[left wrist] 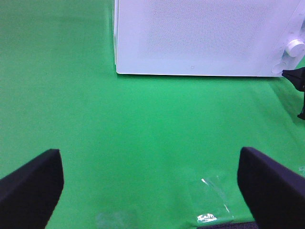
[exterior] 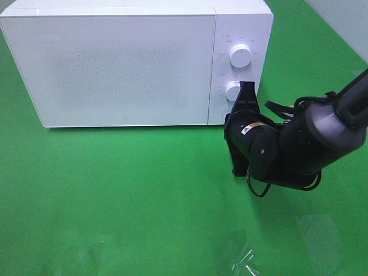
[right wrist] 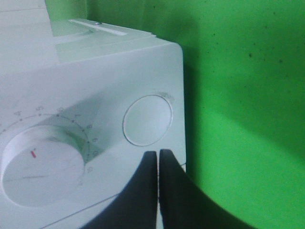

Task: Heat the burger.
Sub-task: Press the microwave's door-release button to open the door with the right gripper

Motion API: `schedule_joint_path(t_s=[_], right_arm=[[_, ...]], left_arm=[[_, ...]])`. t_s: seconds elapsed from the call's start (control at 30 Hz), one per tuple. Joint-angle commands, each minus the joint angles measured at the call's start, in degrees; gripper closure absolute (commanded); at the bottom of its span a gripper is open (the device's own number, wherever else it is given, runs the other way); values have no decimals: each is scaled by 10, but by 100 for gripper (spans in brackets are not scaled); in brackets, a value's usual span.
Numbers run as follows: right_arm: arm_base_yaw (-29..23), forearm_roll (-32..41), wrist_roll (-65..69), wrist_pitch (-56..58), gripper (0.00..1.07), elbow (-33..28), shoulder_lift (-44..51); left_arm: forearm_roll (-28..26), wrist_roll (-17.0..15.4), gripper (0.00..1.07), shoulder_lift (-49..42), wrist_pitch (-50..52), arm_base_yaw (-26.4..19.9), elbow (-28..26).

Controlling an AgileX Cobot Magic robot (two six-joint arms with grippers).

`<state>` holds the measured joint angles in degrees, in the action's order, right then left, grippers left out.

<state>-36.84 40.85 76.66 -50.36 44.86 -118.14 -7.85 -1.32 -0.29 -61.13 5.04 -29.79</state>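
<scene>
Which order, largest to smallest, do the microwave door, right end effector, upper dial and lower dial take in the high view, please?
1. Door.
2. Right end effector.
3. Upper dial.
4. Lower dial: looks slightly smaller, but the end effector hides its edge, so unsure.

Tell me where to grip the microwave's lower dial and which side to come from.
Pinch the lower dial across its round rim, coming straight at the microwave's front face. It is a short cylinder standing proud of that face, so only its side wall offers opposing surfaces. The right tool, shut near it, would likely need opening first.
</scene>
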Motion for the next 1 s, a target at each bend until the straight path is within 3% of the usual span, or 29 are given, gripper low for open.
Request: schedule_joint_path(t_s=[0.03, 1.0], right_arm=[[3, -8, 4, 3, 107, 10, -6], [49, -37, 0, 39, 107, 40, -14]], left_arm=[[-1, 1, 15, -3, 1, -1, 3], [-1, 1, 15, -3, 1, -1, 3]])
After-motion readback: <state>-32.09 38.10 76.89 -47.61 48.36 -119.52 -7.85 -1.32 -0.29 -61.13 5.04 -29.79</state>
